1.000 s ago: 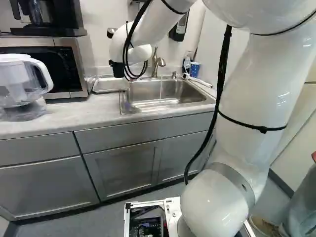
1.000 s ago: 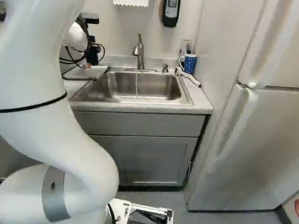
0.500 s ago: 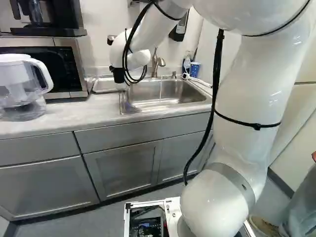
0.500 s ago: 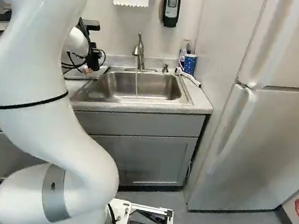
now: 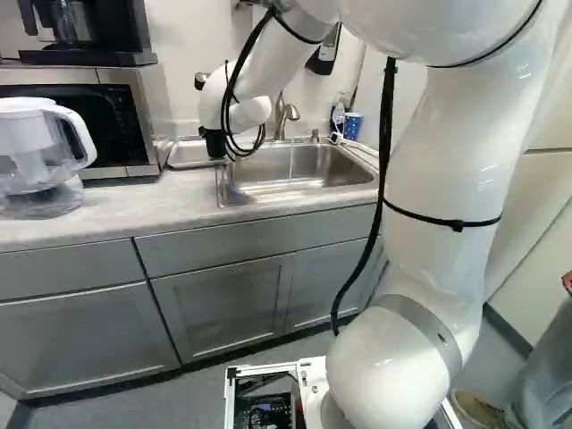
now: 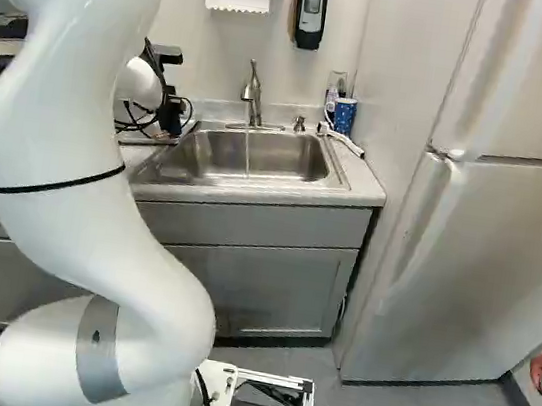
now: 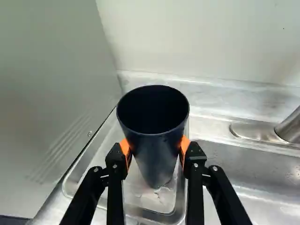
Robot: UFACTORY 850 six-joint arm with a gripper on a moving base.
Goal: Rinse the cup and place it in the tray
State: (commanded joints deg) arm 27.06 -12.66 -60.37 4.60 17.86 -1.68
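The black gripper [image 6: 170,116] is partly visible at the arm's end, left of the sink in the right base view; its fingertips are hidden there. In the wrist view the gripper [image 7: 155,146] is shut on the dark cup [image 7: 154,157], an orange pad pressed against either side. The cup's mouth faces up and its narrower bottom is over the metal tray [image 7: 72,183]. Whether the bottom touches the tray I cannot tell. In the left base view the tray [image 5: 186,154] lies between microwave and sink.
A thin stream of water falls from the faucet [image 6: 252,99] into the sink [image 6: 207,154]. The microwave [image 5: 134,116] stands close beside the tray, with a water pitcher [image 5: 40,152] farther left. A blue cup [image 6: 344,115] stands behind the sink's right corner, near the fridge [image 6: 487,244].
The arm's wrist has sunk a little toward the tray, and in the right base view it has shifted slightly right. The held cup moves with it. The base has stayed put.
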